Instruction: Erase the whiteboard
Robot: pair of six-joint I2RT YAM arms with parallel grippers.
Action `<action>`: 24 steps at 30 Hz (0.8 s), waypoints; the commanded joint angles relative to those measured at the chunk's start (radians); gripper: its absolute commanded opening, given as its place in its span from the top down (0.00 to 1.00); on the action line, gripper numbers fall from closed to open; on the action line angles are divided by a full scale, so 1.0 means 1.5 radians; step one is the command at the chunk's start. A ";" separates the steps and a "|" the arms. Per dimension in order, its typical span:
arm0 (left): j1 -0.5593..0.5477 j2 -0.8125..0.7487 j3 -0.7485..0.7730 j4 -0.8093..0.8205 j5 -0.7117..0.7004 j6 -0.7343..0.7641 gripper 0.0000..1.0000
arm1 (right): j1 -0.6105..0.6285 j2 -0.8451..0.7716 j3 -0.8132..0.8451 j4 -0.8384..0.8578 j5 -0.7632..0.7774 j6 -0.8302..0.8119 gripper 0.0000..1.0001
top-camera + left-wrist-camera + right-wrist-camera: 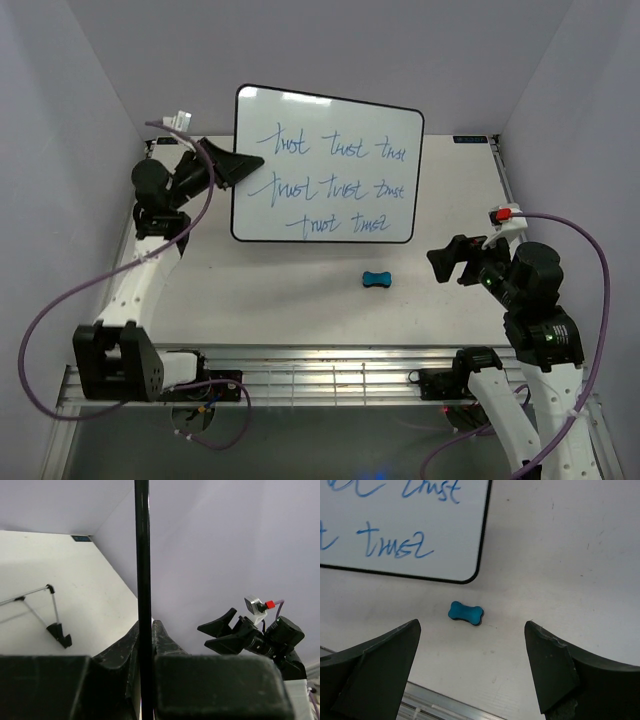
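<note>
The whiteboard is a glossy white board with a thin black rim, covered with three lines of blue scrawl. My left gripper is shut on its left edge and holds it tilted above the table. In the left wrist view the rim runs as a black bar between my fingers. The board's lower right corner shows in the right wrist view. The small blue bone-shaped eraser lies on the table below the board, also in the right wrist view. My right gripper is open and empty, right of the eraser.
A thin silver wire easel stand lies on the table behind the board. White walls close in the table at the back and both sides. A metal rail runs along the near edge. Purple cables hang from both arms.
</note>
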 commanded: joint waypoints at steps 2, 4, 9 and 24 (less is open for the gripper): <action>0.054 -0.208 -0.047 -0.228 -0.101 0.141 1.00 | 0.007 0.022 0.028 -0.022 0.049 0.016 0.10; 0.059 -0.287 -0.037 -0.334 -0.178 0.200 1.00 | 0.008 0.018 0.036 -0.019 0.042 0.018 0.10; 0.062 -0.379 -0.018 -0.553 -0.228 0.313 1.00 | 0.017 0.057 0.026 -0.023 0.003 0.018 0.10; 0.011 -0.472 -0.005 -0.806 -0.233 0.400 1.00 | 0.142 0.358 -0.084 0.148 -0.133 -0.015 0.05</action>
